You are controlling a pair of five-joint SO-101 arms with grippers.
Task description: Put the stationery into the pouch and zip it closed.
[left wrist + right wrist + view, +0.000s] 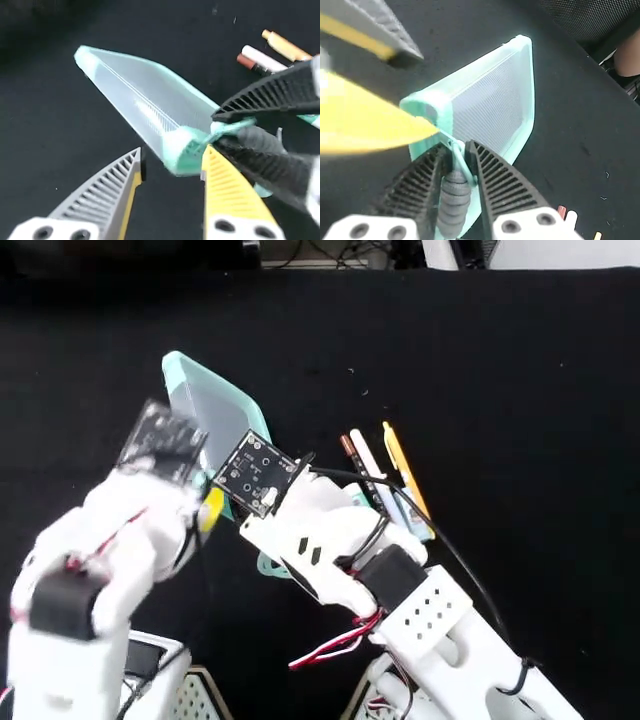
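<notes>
Dark and matte, the table (520, 390) lies well below the mint translucent pouch (212, 410) at about 10 o'clock from the middle in the high view. Around the pouch's near end the left jaws stand wide, the yellow finger (220, 185) right against it and the grey finger (107, 192) apart from it. At that same end the right jaws are narrow, pinching the zip pull (454, 149). Three pens (385, 475) lie side by side at the pouch's 3 o'clock.
</notes>
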